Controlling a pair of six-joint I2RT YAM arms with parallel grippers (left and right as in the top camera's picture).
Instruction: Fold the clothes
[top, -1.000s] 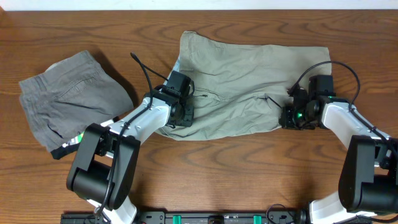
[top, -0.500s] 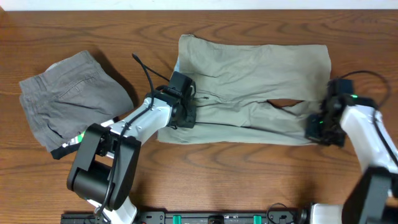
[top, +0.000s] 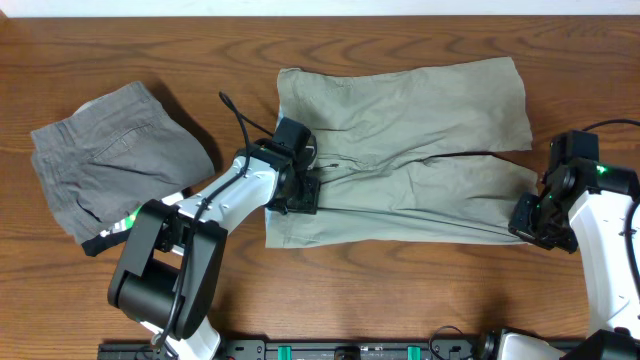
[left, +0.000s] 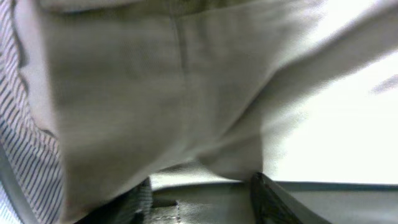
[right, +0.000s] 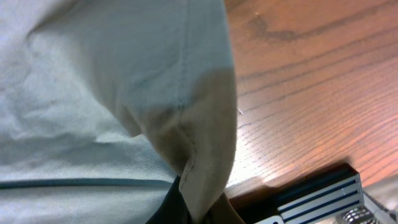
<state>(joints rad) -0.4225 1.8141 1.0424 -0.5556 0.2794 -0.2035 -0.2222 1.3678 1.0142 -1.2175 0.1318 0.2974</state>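
Seemingly little of the folding is done yet: the pale khaki-green cotton shorts (top: 400, 110) lie opened out and wrinkled across the middle of the brown wooden desk (top: 400, 290). Their waistband is toward the desk's left end and both legs run toward its right end. The far leg stops short of the desk's back edge and the near leg is drawn out long and slanting toward the front right. A dark gap separates the two legs, so no leg is laid over the other, and I judge no real fold has been made. What remains looks like smoothing, bringing one leg onto the other and then doubling the length. At the waistband end, the left wrist view shows a light blue-and-white striped lining (left: 25, 124) turned outward. The left gripper (top: 300, 190) sits on the waistband area left of the desk's centre. Cloth fills its camera, but its fingers are parted. The right gripper (top: 530, 222), at the desk's right end, is pressed together on the hem corner of the near leg, and the fabric bunches into its dark fingers. At the desk's left end, well apart, rests a pair of darker grey shorts with a black waistband (top: 120, 160), loosely folded. By count: one khaki pair, one grey pair, two grippers, one desk.
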